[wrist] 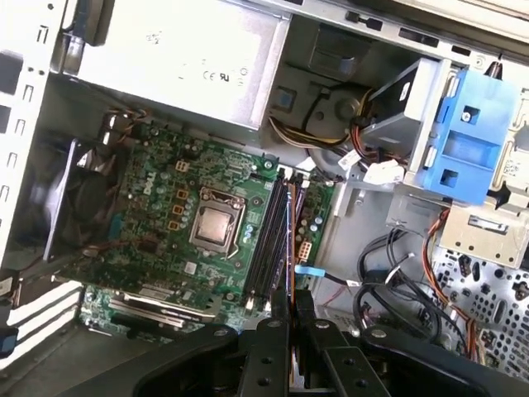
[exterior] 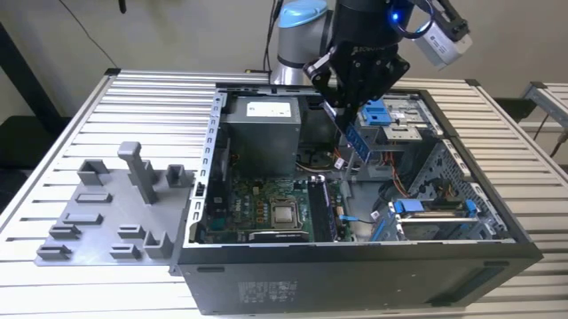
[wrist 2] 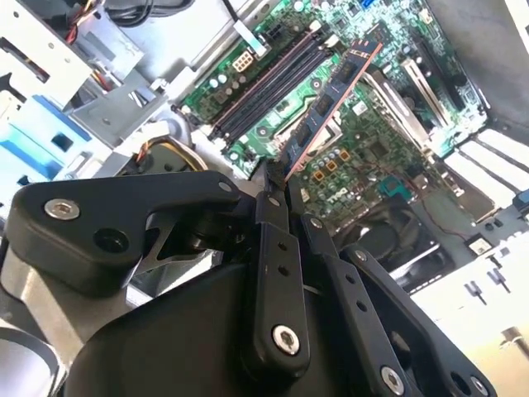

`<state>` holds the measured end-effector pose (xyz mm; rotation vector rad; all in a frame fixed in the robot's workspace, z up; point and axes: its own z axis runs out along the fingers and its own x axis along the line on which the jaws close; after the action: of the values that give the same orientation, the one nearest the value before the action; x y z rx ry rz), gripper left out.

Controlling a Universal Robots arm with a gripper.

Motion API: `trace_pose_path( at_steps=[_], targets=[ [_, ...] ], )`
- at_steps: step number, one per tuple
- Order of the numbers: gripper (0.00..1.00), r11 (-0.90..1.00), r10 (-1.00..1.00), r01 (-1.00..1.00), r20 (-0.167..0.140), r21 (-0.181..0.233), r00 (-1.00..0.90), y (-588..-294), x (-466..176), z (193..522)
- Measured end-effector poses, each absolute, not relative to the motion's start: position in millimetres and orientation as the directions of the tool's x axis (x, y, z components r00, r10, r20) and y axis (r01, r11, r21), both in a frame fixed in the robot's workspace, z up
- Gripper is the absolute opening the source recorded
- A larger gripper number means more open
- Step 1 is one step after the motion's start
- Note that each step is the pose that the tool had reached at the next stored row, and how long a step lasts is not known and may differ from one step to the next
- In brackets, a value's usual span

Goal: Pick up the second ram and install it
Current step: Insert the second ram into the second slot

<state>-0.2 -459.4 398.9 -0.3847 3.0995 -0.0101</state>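
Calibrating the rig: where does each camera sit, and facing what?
Exterior view: off the arm, looking into the computer case; arm, gripper show.
Second wrist view: at the wrist, facing along the gripper to the second ram.
First wrist view: at the wrist, facing the motherboard past the gripper.
Both wrist views share second ram, motherboard.

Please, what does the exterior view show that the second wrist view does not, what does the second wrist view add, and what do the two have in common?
Exterior view: the grey tray lying on the slatted table, at the exterior view's left of the open computer case, and the power supply inside that case. Second wrist view: the dark chips on the face of the second ram, and the long memory slots beyond it. Both: the gripper shut on the middle of the second ram, holding it above the motherboard.
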Motion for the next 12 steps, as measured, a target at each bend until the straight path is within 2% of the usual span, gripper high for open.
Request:
trace_pose_path(
  at_steps=[12],
  targets=[
    [0.14, 0.988, -0.154, -0.154, -0.018, -0.009, -0.988, -460.1, 0.1, 391.2]
  ],
)
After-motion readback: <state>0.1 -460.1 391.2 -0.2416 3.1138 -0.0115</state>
